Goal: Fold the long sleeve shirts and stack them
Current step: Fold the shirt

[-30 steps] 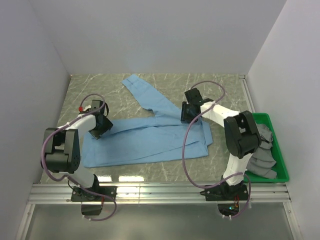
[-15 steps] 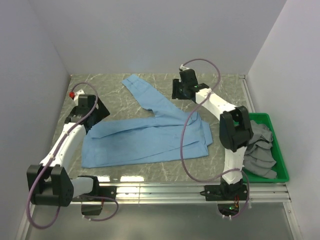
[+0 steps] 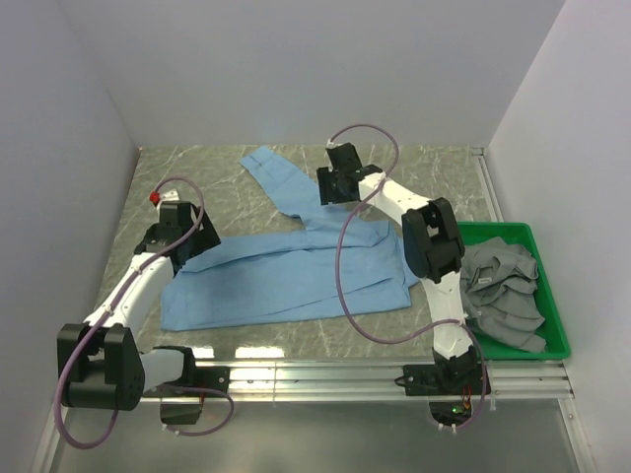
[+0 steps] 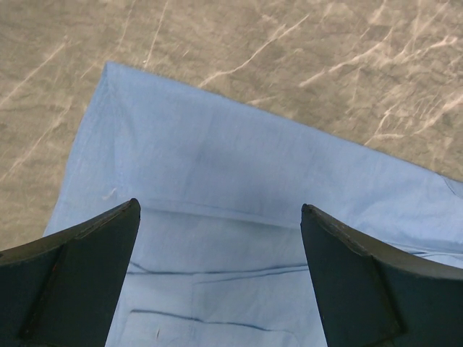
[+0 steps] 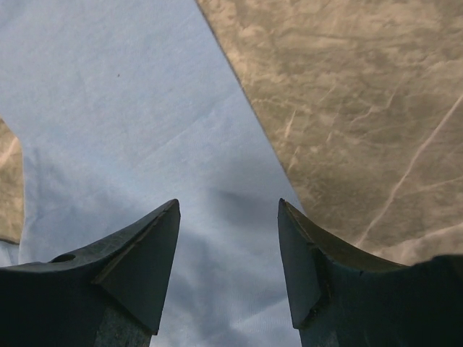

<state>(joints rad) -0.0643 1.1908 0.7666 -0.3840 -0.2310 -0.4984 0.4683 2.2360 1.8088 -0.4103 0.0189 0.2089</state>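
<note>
- I see the light blue shirt (image 3: pixel 296 281) lying flat on the marble desk (image 3: pixel 197 182), between the two arms. Its body is laid in a long band running left to right.
- One sleeve (image 3: pixel 281 182) runs away from the band toward the back of the desk, angled to the left.
- The left fingers (image 3: pixel 192 241) hang over the left end of the shirt. From the left wrist camera they stand wide apart with nothing between them. Only flat blue cloth and its far edge against the desk show below.
- The right fingers (image 3: pixel 330 187) are out over the sleeve, near where it meets the body. The right wrist view shows them apart and gripping nothing, with cloth under the gap and bare desk to the right of the cloth edge.
- A green tray (image 3: pixel 523 353) sits at the right edge of the desk, well apart from the blue shirt, with crumpled grey clothes (image 3: pixel 503 286) heaped in it.
</note>
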